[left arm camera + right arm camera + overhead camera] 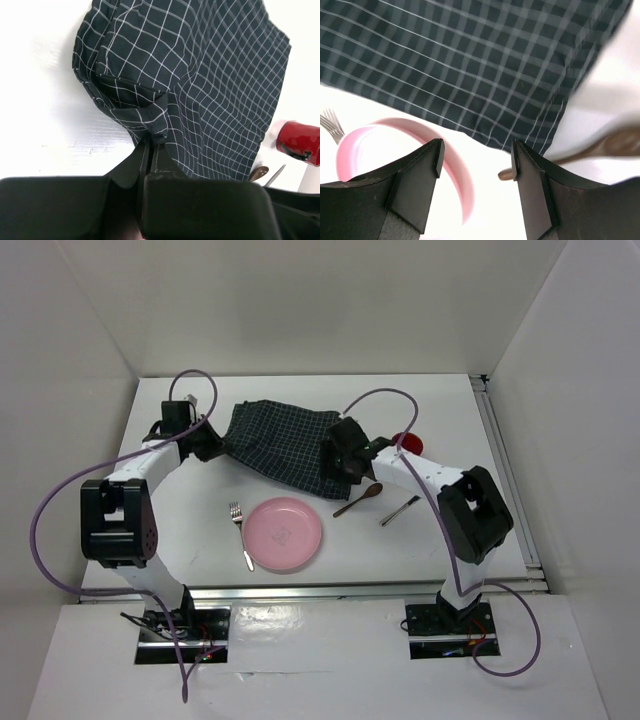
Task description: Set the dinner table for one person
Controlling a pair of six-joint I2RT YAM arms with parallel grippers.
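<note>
Cloth fold pinched in left jaws; right jaws spread wide, gripping nothing, over cloth edge near pink plate.

The matte white dinner table lies bare left of the silver metal fork and along the far strip behind the rumpled dark navy checked cloth, which fills the middle. The round pink plate blocks the near centre. A brown wooden spoon, a slim metal utensil and a red mug crowd the right, leaving a narrow gap between spoon and plate.
</note>
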